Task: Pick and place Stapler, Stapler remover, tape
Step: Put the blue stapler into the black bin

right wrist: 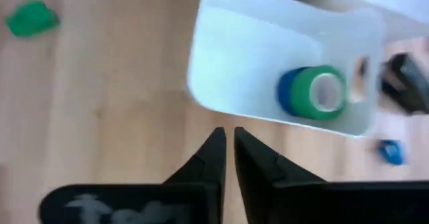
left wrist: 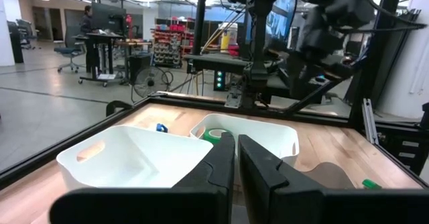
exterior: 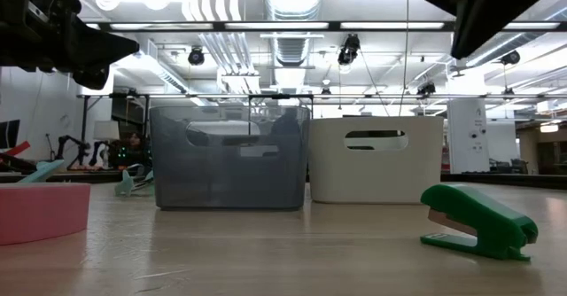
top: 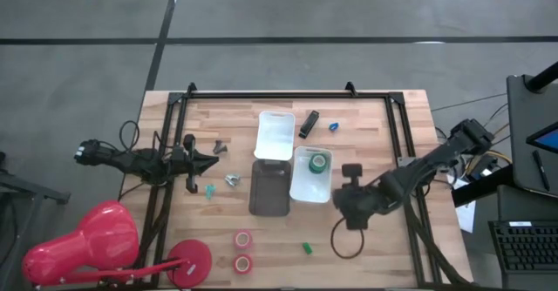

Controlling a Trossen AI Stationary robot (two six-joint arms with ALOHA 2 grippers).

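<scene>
A green tape roll (top: pixel 319 161) lies in the white tray (top: pixel 301 186), stacked against a blue roll (right wrist: pixel 288 93) in the right wrist view. Two red rolls (top: pixel 242 238) (top: pixel 242 262) lie flat near the table's near edge. A small green stapler-shaped piece (top: pixel 308 247) rests on the wood beside them. A black stapler (top: pixel 309 123) lies by the far edge. My right gripper (right wrist: pixel 228 138) hovers shut just near-right of the white tray, touching nothing. My left gripper (top: pixel 212 160) is shut and held above the table's left side.
A second white tray (top: pixel 275 134) and a dark grey tray (top: pixel 269 186) stand mid-table. Small teal pieces (top: pixel 210 190), a metal piece (top: pixel 231 179), and a blue piece (top: pixel 333 125) lie around; a black cable loop (top: pixel 347 239) hangs from my right arm. A black frame (top: pixel 288 93) rims the table.
</scene>
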